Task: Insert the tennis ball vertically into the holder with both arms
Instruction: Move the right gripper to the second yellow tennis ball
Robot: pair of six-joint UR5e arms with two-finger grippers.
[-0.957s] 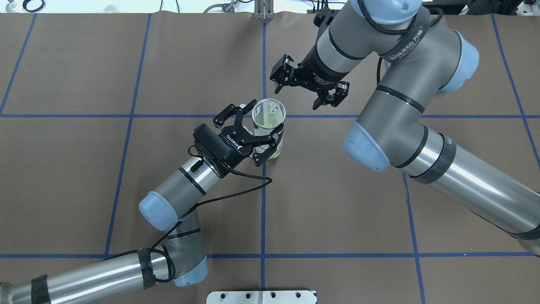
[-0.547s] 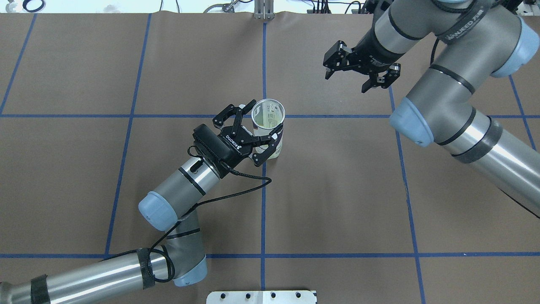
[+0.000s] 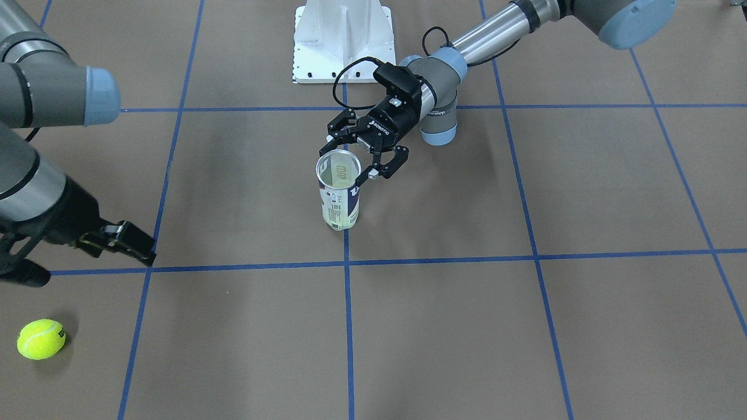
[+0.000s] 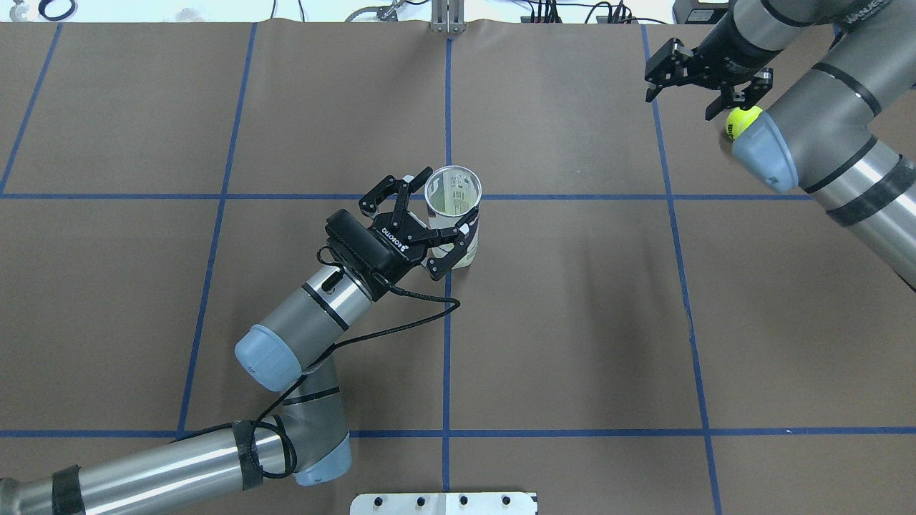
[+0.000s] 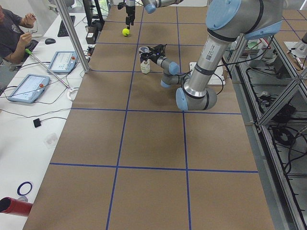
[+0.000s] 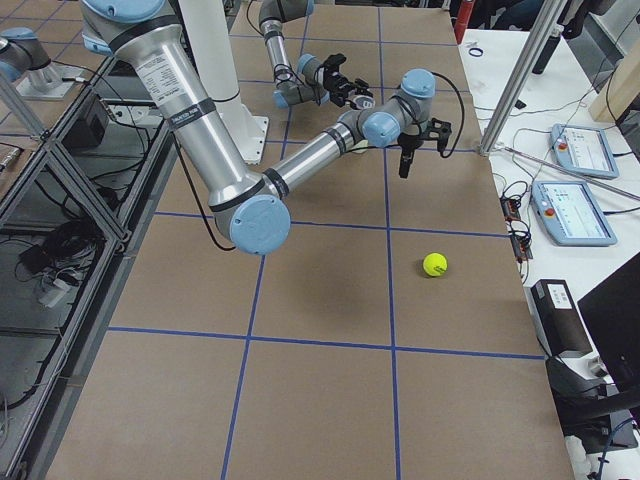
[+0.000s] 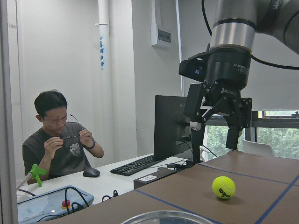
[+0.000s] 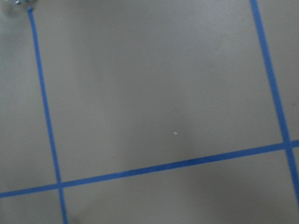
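The holder (image 3: 338,198) is being held upright near the middle of the table (image 4: 572,322) by the left gripper (image 4: 447,207), whose fingers are being pressed against its sides just below the silver rim, so it appears clamped on it. The tennis ball (image 3: 41,339) is lying on the table well apart from the holder, far out on the robot's right. The right gripper (image 7: 213,148) is being hung above the table near the ball, fingers spread and empty, not yet over it. The step in hand is being judged as the pick. The spread fingers should be centred over the ball and lowered straight, since a round ball is likely to be nudged away by an off-centre finger. For the drop, the ball will need to be brought down vertically through a rim only slightly wider than itself, and the left gripper's fingers beside that rim are being counted as the main obstruction. Beyond the table's end a person (image 7: 60,140) is being seen seated at a desk with a keyboard (image 7: 140,164) and a monitor (image 7: 170,126).
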